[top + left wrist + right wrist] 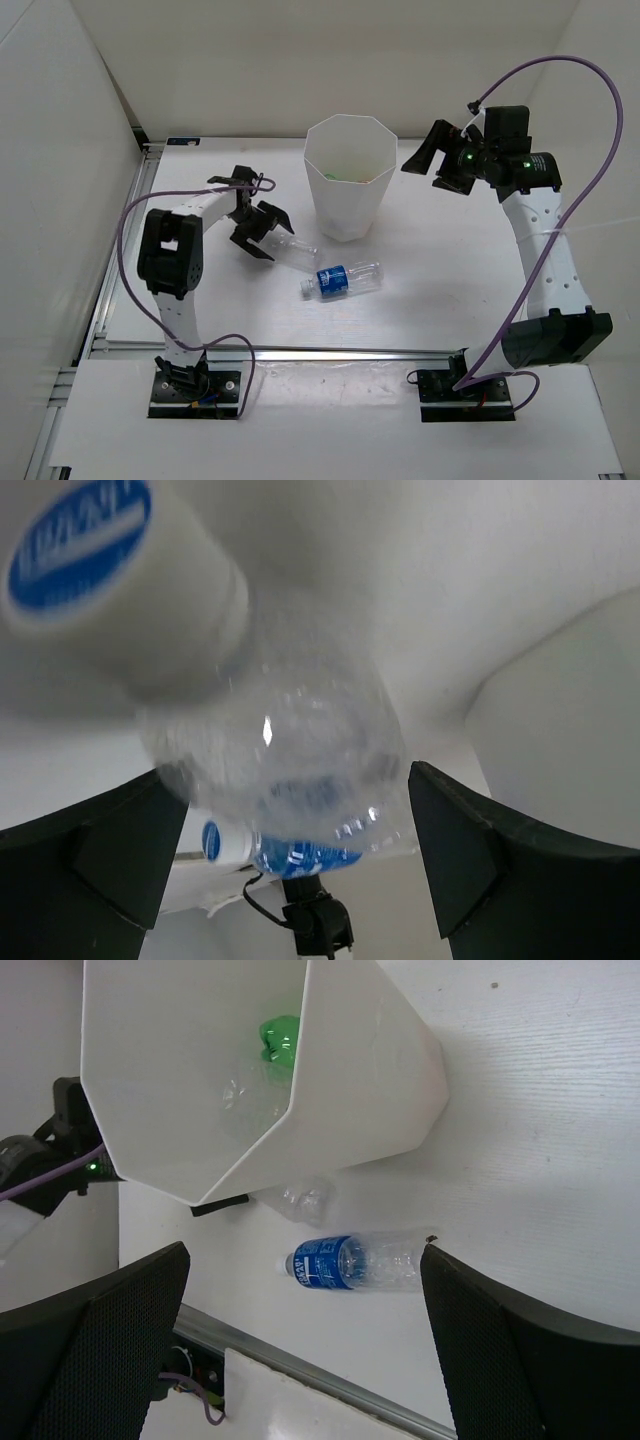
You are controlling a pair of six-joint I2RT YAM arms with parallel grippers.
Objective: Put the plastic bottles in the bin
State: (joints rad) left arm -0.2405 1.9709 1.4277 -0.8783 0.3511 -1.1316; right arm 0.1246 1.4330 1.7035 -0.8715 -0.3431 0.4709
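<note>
Green plastic bottle (278, 1038) is inside the tall white faceted bin (348, 212) — plain clear bottle (293, 252) and blue-labelled clear bottle (343, 279) lie on the table (440, 270), unbinned; left pincer (262, 232) apart at the former, right pincer (432, 165) apart beside the bin.

- In the top view, the plain clear bottle (295, 252) has its 10 o'clock end hidden under the left hand (264, 232).
- In the left wrist view that bottle is a blur. A white cylinder (110, 590) at 10 o'clock is cut off by the top and left edges, and the lettering in its blue oval is unreadable.
- From the right wrist, the bin (370, 1070) is cropped at 12 o'clock, and its rim covers part of the clear bottle.
- Inside the bin, the green bottle (278, 1038) shows only one end. A faint clear shape (238, 1095) at its 7 o'clock is too dim to tell.
</note>
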